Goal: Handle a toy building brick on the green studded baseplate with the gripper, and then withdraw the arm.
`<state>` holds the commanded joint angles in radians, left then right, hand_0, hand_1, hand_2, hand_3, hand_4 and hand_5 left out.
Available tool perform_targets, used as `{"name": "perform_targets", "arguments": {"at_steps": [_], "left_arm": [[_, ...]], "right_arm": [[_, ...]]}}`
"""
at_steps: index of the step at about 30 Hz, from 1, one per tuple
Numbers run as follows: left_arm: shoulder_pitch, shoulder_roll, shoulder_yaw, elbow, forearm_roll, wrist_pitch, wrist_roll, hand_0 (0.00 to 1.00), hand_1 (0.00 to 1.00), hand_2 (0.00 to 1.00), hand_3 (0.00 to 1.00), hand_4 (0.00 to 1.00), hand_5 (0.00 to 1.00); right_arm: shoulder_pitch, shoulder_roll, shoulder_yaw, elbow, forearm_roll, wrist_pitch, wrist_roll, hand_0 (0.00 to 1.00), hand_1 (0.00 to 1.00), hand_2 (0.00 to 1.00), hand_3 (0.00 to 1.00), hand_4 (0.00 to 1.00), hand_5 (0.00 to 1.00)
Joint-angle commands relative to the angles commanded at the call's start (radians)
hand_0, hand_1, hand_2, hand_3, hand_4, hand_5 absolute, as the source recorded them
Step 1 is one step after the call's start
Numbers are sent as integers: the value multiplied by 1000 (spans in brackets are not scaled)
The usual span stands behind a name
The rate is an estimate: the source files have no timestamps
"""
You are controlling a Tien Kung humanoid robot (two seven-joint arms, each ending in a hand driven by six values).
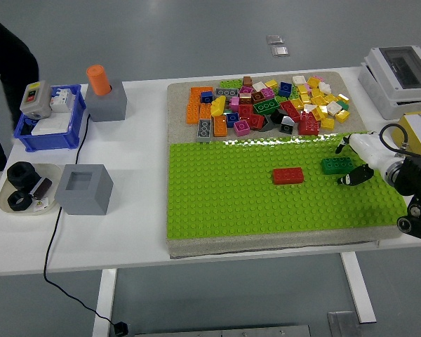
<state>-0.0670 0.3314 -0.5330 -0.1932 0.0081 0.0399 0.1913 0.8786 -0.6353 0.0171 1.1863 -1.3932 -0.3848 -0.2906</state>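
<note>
The green studded baseplate [231,203] covers the near half of a beige board. A red brick [288,175] sits on it right of the middle. A dark green brick [335,166] sits on it farther right. My right hand [346,163], white with black fingertips, comes in from the right edge. One fingertip [341,146] is just behind the green brick and another [351,179] just in front of it. The fingers are spread with the brick between them, and no firm grasp shows. The left arm is out of view.
A heap of mixed bricks [266,105] lies on the board's far half. On the left stand a grey block with an orange peg [105,95], a hollow grey block [84,188], a blue bin [49,119] and a tray of black parts [24,189]. A person's dark trouser legs are at the top left.
</note>
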Motion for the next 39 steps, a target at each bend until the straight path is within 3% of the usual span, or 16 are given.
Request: {"name": "perform_targets", "arguments": {"at_steps": [4,5,9,10,39], "left_arm": [[0,-1,3,0,-2,-1,-1,818,834,863,993,912,618],[0,-1,3,0,-3,-1,-2,817,835,862,992,915,620],[2,-1,5,0,-5,-2,-2,817,835,862,992,915,620],[2,-1,5,0,-5,-2,-2,815,837,861,990,917,621],[0,-2,17,0,-16,-10,-5,813,838,852,981,926,622]], "right_arm": [[0,-1,10,2,26,3,8,931,768,795,630,821,276],[-1,-2,14,4,37,5,11,919,749,792,641,742,293],[-2,-8,26,10,73,16,22,919,749,792,641,742,293],[-2,-8,26,9,80,17,24,913,745,791,658,682,302],[-12,3,5,-8,78,21,26,910,750,797,665,716,209]]}}
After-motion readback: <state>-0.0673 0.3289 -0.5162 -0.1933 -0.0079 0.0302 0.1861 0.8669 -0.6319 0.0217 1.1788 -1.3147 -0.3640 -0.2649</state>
